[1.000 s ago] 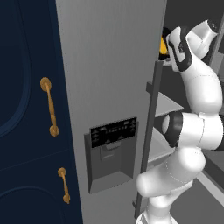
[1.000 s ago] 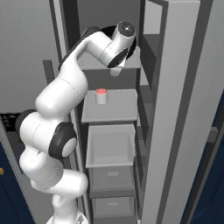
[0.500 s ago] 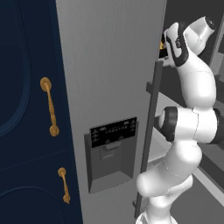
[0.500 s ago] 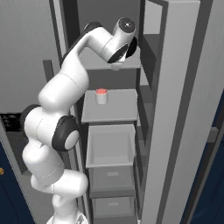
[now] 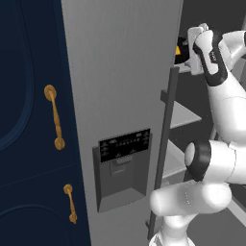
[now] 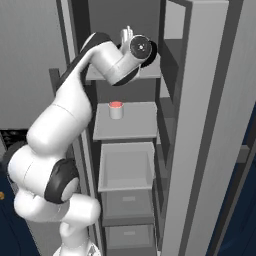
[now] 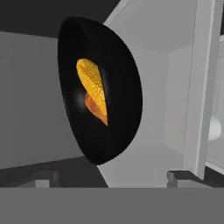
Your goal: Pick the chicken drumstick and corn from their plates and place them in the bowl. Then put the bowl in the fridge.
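Gripper point(image 7: 107, 177) spread wide, empty; bowl point(image 7: 120, 131) just ahead (corn point(image 7: 92, 85) inside), probably shelved; careless retreat could clip it.

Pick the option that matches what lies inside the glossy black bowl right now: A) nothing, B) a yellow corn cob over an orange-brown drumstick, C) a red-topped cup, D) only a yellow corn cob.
B: in the hand view the glossy black bowl holds the yellow corn cob with the orange-brown drumstick showing beneath it.
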